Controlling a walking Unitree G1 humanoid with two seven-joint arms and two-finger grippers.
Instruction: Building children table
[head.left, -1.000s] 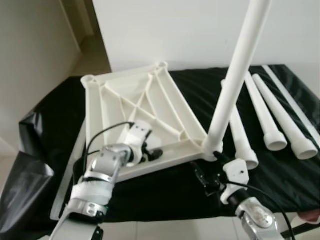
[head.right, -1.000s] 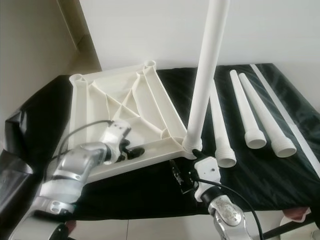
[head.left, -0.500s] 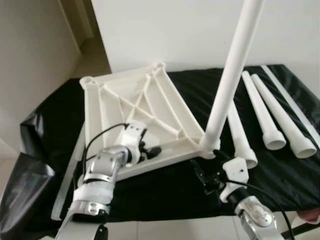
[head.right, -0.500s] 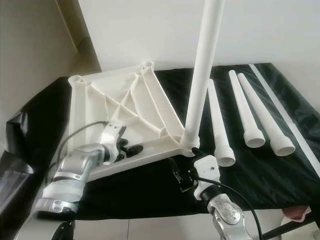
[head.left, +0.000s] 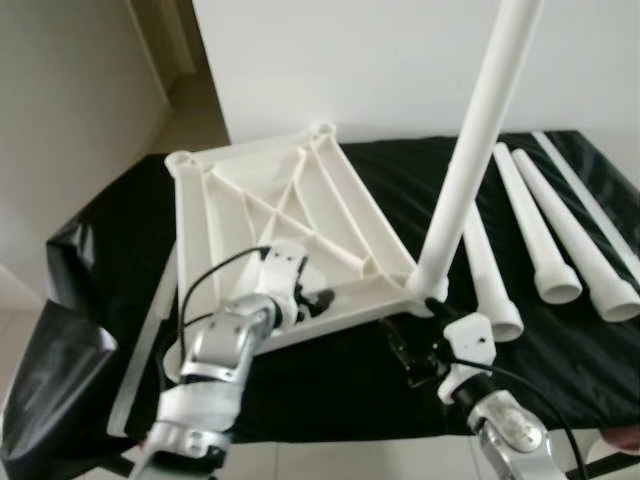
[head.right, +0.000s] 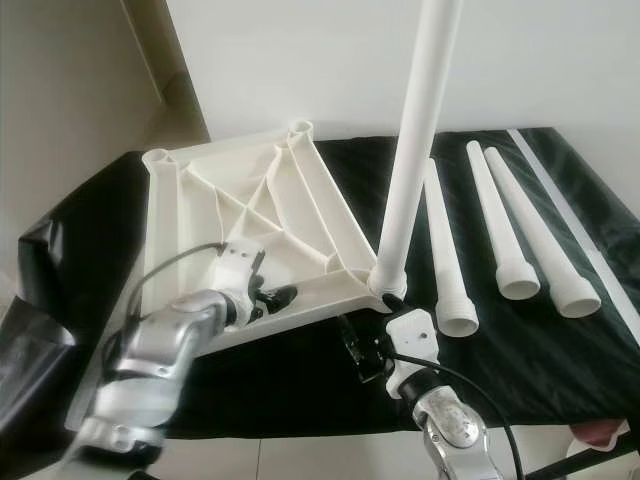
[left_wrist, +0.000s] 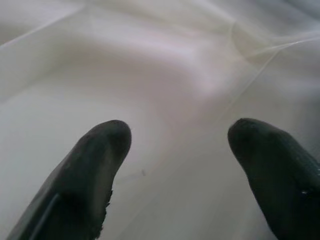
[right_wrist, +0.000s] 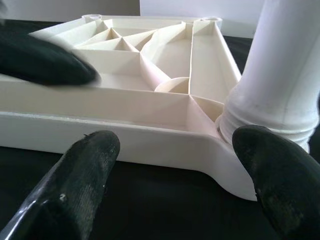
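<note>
My left gripper (left_wrist: 175, 150) hovers spread wide over the upside-down tabletop (head.left: 270, 215), holding nothing; my right gripper (right_wrist: 180, 160) gapes empty beside the upright leg (head.left: 470, 160).

White wall (head.left: 380, 60) behind, beige wall (head.left: 70, 120) on the left, pale floor (head.left: 195, 125) between them, black sheet (head.left: 100, 260) draping the counter.

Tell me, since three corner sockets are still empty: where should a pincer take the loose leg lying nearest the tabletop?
Probably around the middle of the nearest loose leg, coming straight down from above. It lies flat on the black cloth with gaps on both sides, and its smooth round shaft is slimmer there than at the flared threaded end.
</note>
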